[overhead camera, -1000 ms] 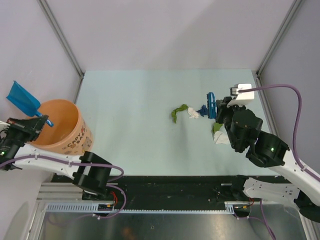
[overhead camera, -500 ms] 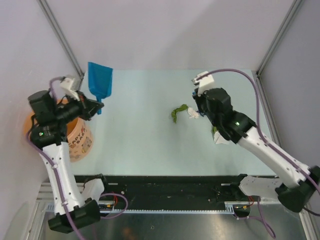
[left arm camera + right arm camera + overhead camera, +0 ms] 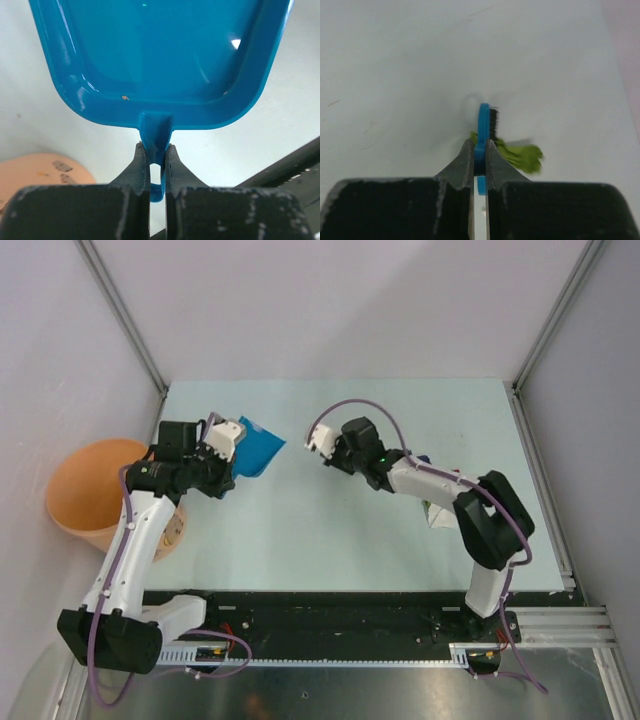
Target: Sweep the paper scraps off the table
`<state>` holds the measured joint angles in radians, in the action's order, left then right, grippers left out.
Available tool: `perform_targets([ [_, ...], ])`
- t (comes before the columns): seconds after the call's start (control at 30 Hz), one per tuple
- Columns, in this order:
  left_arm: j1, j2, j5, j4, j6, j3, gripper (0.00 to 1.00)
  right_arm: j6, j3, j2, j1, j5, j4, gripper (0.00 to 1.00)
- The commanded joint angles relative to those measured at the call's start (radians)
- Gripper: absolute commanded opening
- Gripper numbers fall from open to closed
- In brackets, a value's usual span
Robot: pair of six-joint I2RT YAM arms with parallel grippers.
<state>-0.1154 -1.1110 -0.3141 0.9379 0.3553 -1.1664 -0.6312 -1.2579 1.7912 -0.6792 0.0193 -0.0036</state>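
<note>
I judged the job only partly done. The dustpan (image 3: 155, 50) looked bare apart from a tiny fleck, and paper scraps (image 3: 437, 516) lay unswept on the table (image 3: 300, 530). One was white, near the right edge beside the right arm (image 3: 490, 525). A green scrap (image 3: 517, 155) sat right against the brush (image 3: 483, 120), nearer the middle of the worktop.

My left gripper (image 3: 156, 150) was pinched tight on the dustpan's handle stub, with the pan towards the far left corner, near the orange bucket (image 3: 90, 490). My right gripper (image 3: 479, 150) was clamped on the brush handle, bristles beside the green scrap. I couldn't tell whether they touched the table.
</note>
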Motion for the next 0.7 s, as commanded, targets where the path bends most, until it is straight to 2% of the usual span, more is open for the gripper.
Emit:
perform_targets([
  [0.0, -0.001, 0.042, 0.13, -0.013, 0.066, 0.017, 0.0, -0.134, -0.057, 0.04, -0.081, 0.134, -0.084, 0.0],
  [0.17, -0.009, 0.02, 0.144, -0.008, 0.132, 0.092, 0.0, -0.001, -0.002, -0.062, -0.192, 0.183, -0.245, 0.0],
  [0.3, -0.059, -0.003, 0.167, 0.004, 0.212, 0.149, 0.0, 0.099, 0.069, -0.212, -0.27, 0.085, -0.28, 0.0],
  [0.4, -0.108, -0.039, 0.188, 0.018, 0.25, 0.169, 0.0, 0.221, 0.071, -0.311, -0.276, -0.008, -0.303, 0.0],
  [0.47, -0.148, -0.067, 0.222, 0.035, 0.264, 0.183, 0.0, 0.277, 0.071, -0.378, -0.273, -0.018, -0.303, 0.0],
  [0.53, -0.239, -0.087, 0.247, 0.053, 0.272, 0.195, 0.0, 0.367, 0.071, -0.433, -0.255, 0.006, -0.288, 0.0],
  [0.6, -0.326, -0.114, 0.256, 0.084, 0.28, 0.212, 0.0, 0.459, 0.071, -0.446, -0.228, 0.039, -0.273, 0.0],
  [0.67, -0.36, -0.131, 0.271, 0.098, 0.293, 0.235, 0.0, 0.485, 0.072, -0.435, -0.201, -0.017, -0.266, 0.0],
])
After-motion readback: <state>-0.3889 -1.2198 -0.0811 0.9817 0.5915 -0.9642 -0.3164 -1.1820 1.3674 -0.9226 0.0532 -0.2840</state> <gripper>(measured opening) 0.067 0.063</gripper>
